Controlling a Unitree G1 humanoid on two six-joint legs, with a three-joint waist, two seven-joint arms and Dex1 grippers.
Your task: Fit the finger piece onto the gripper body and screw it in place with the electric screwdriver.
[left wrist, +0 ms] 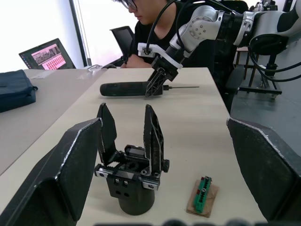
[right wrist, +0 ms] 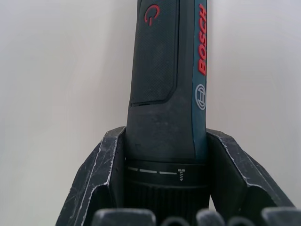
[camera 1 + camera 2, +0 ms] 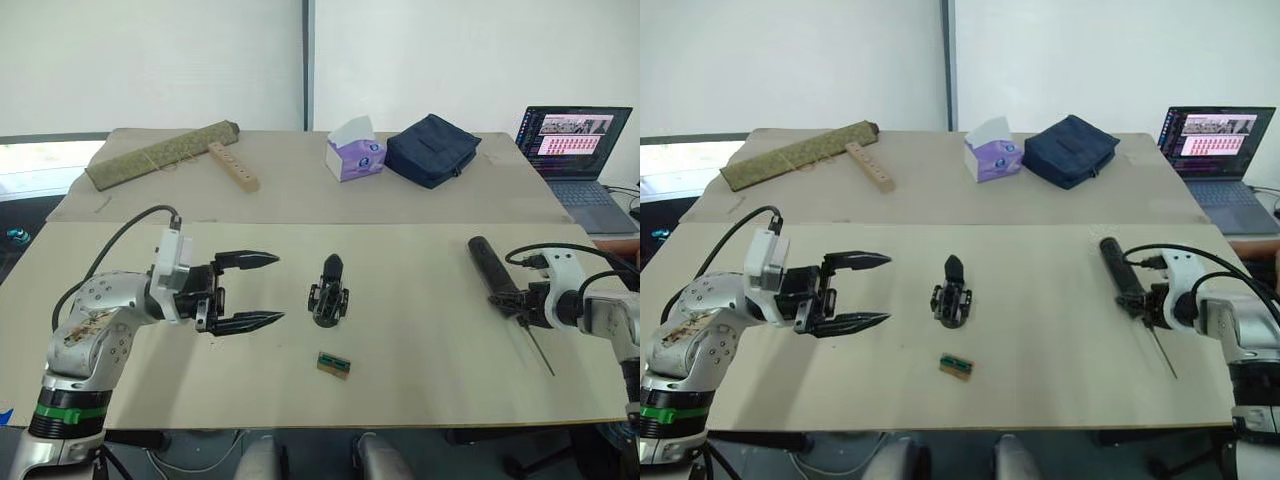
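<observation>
- Two end effectors are at work over the tan counter (image 3: 420, 390): the left end effector (image 3: 246, 291) hovers with its black fingers spread apart and empty, pointing toward the gripper body (image 3: 329, 293) and well apart from it; the right end effector (image 3: 527, 303) is clamped on the electric screwdriver (image 3: 497, 276), one finger on each side of the barrel near the collar.
- The electric screwdriver lies flat on the counter at the robot's right, its thin metal bit running toward the near edge. It looks stiff and fairly heavy for its size, with a matte textured grip and a smoother plastic shell; a hold close to the collar should keep the bit steady, though the round barrel could roll within the pads.
- The gripper body stands upright mid-counter on a round dark base, hard black plastic with toothed faces. Two pointed fingers rise from it in the left wrist view, so I cannot tell the finger piece apart as a loose part. It is likely light and easy to tip; hold it low, at the base.
- A small green-and-tan block (image 3: 334, 364) lies just nearer than the body.
</observation>
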